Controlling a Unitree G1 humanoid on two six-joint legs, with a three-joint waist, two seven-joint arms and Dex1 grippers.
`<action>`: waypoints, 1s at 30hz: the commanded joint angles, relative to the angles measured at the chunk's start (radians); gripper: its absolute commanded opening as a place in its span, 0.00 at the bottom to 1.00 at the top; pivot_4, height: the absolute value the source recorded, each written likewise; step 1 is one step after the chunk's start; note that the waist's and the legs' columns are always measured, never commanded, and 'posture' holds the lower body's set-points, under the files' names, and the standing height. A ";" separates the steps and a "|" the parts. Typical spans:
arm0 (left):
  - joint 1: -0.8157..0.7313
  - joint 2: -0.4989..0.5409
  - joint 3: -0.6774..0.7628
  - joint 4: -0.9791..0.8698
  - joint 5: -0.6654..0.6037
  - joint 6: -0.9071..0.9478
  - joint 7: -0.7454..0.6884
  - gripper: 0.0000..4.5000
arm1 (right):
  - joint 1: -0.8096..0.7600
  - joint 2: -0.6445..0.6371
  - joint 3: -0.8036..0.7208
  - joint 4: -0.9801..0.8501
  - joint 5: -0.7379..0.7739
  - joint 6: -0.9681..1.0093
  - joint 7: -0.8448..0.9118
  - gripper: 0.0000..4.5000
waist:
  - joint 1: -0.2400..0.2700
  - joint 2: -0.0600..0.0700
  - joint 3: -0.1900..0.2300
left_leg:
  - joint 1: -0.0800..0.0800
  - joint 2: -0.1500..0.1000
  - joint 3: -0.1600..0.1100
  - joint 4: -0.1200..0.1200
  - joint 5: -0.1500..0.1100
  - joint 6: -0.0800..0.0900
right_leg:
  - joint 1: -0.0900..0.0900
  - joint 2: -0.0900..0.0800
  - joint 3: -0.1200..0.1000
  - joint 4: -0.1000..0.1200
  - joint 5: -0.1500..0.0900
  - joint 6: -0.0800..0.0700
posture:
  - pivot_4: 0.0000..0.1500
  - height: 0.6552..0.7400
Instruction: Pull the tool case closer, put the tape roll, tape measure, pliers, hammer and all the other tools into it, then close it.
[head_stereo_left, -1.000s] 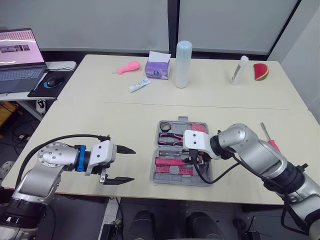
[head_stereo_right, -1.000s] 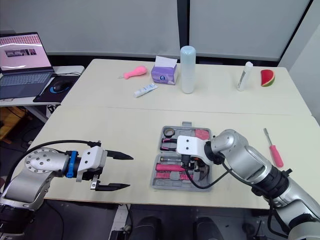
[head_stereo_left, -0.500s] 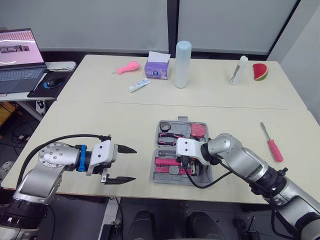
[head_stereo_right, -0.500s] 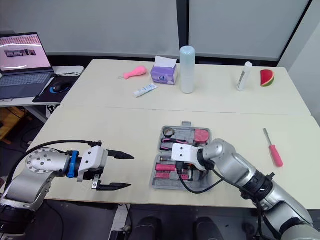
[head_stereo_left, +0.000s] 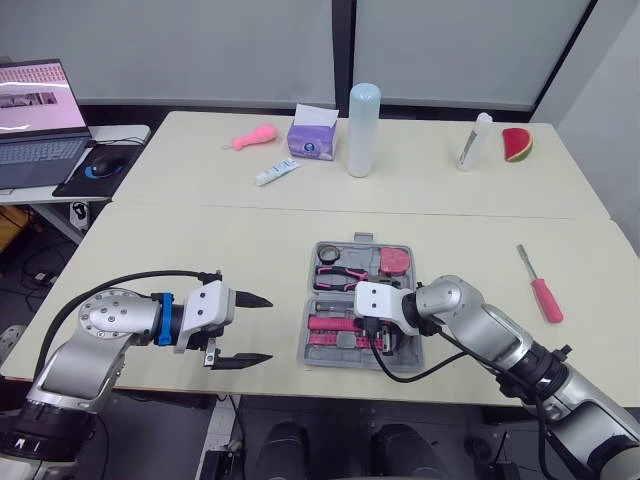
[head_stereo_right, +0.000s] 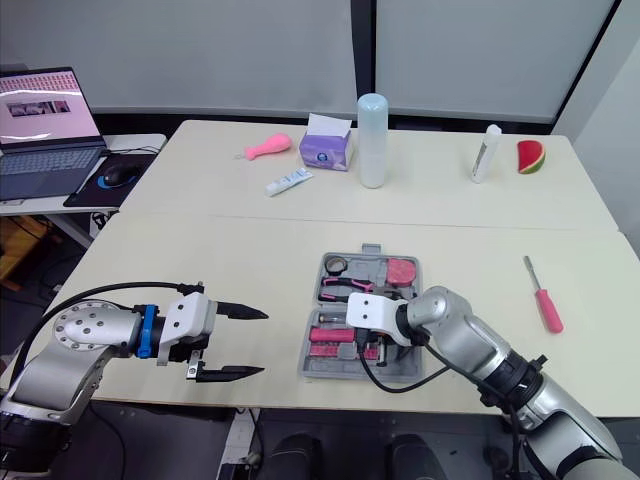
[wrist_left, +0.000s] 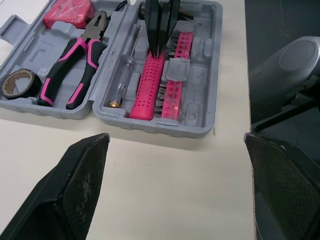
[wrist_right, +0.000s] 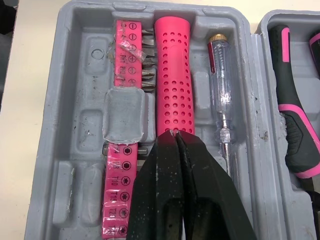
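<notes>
On cream table (head_stereo_left: 200, 240), open tool case (wrist_right: 75, 115).

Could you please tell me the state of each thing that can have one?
tool case, open, flat on the table.
left gripper, open, empty.
right gripper, shut, tips at the case's pink handle.
pliers, closed, in the case.
red screwdriver, lying outside the case.
laptop, open, screen lit.

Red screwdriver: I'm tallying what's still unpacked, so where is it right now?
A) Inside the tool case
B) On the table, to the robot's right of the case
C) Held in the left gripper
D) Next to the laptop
B: the red screwdriver lies flat on the table, well apart from the open tool case, on the robot's right side of it.
</notes>
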 joint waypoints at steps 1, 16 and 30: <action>0.003 -0.019 0.035 -0.007 -0.032 0.011 0.028 1.00 | 0.025 0.027 -0.076 -0.058 0.040 -0.012 -0.025 0.00 | 0.000 0.000 0.000 | 0.000 0.000 0.000 0.000 0.000 0.000 | 0.000 0.000 0.000 0.000 0.000 0.000 | 1.00 0.44; 0.089 -0.200 0.304 0.055 -0.132 0.143 0.392 1.00 | 0.567 -0.122 -0.891 -0.429 0.194 -0.139 -0.204 0.00 | 0.008 -0.002 -0.001 | -0.003 -0.002 -0.002 -0.001 0.000 0.000 | 0.002 -0.001 -0.001 -0.004 0.000 0.000 | 1.00 0.44; 0.363 -0.396 0.421 0.022 -0.108 0.102 0.662 1.00 | 1.039 0.213 -1.391 -0.189 0.354 -0.391 -0.418 0.27 | 0.003 -0.002 -0.004 | 0.000 0.000 0.001 -0.002 0.000 0.000 | 0.005 0.000 0.003 -0.007 0.000 0.000 | 1.00 0.44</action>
